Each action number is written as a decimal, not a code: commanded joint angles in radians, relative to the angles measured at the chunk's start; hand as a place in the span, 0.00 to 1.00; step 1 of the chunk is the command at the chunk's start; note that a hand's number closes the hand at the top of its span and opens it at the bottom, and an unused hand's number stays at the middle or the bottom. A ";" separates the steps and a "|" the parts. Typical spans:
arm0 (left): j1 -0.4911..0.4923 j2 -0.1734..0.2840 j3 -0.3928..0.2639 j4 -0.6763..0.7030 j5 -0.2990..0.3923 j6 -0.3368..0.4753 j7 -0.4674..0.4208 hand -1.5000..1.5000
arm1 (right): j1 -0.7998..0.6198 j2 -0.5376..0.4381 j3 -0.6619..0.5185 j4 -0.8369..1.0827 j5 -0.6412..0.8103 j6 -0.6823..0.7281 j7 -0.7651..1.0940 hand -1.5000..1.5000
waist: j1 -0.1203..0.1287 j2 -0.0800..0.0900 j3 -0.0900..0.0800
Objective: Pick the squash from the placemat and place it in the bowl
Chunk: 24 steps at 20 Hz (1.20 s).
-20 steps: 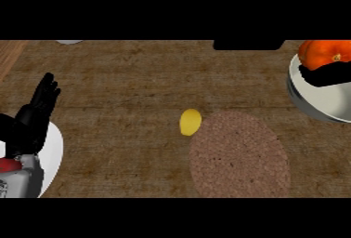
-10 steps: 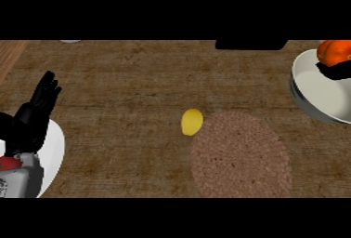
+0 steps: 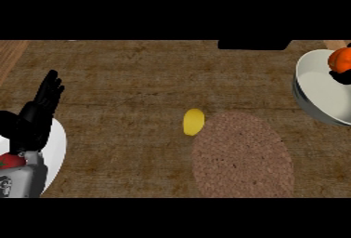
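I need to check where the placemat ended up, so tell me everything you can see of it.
The placemat is an oval, reddish-brown mat with a coarse woven look, lying flat on the counter at the lower middle-right of the head view. Its long axis runs away from the robot, and its near end reaches the view's lower edge. Nothing lies on it. A small yellow object sits on the counter just off its upper left rim, close to or touching it. Neither hand touches the mat.

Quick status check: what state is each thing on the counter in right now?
Squash: over the bowl, in the right hand.
Right hand: mostly cut off at the edge.
Bowl: upright.
Placemat: flat, bare.
Yellow item: lying beside placemat.
Left hand: open, resting.
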State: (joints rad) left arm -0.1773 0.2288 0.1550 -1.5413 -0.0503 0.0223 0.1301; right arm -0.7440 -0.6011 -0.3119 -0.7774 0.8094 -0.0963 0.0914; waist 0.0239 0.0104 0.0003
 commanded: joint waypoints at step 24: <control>0.018 -0.010 0.006 0.005 -0.004 -0.001 -0.023 0.50 | -0.001 -0.327 -0.563 0.504 -0.554 0.355 -0.390 0.00 | -0.010 0.001 0.003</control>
State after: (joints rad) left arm -0.1545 0.2232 0.1622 -1.5575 -0.0483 0.0193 0.1299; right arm -0.7785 -0.8294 -0.8184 -0.3226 0.3154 0.1654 -0.2975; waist 0.0111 0.0086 0.0036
